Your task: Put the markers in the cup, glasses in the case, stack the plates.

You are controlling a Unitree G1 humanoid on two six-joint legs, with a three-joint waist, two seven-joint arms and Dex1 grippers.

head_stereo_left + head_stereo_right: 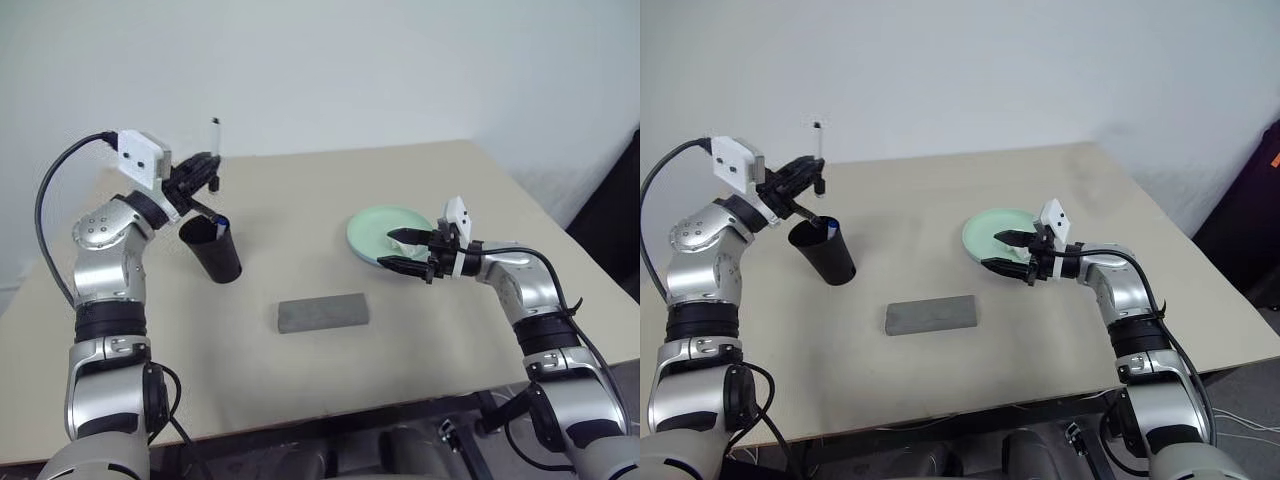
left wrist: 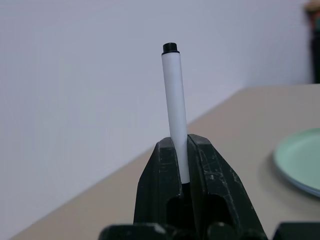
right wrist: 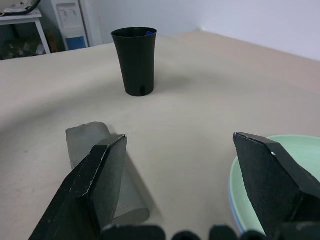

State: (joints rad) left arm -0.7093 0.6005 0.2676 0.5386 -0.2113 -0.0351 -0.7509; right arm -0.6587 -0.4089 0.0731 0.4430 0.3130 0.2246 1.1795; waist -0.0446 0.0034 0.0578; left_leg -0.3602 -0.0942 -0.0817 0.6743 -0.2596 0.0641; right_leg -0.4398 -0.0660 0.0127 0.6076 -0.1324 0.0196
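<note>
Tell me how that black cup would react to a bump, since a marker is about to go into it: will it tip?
Probably easily. The cup is tall, narrower at its base than at its rim, and looks like thin plastic, so likely light. It holds a blue-capped marker, adding little weight. The left hand holds the black-capped marker upright above it; a straight drop seems safest.

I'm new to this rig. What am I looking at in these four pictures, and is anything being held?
It is a two-armed humanoid robot at a tan table. Two pictures come from its head, one from each wrist. The left gripper is shut on a white marker, held upright above the black cup, which already has a blue-capped marker in it. The right gripper is open and empty, hovering at the mint green plate, which lies on a blue plate. A grey case lies mid-table.
</note>
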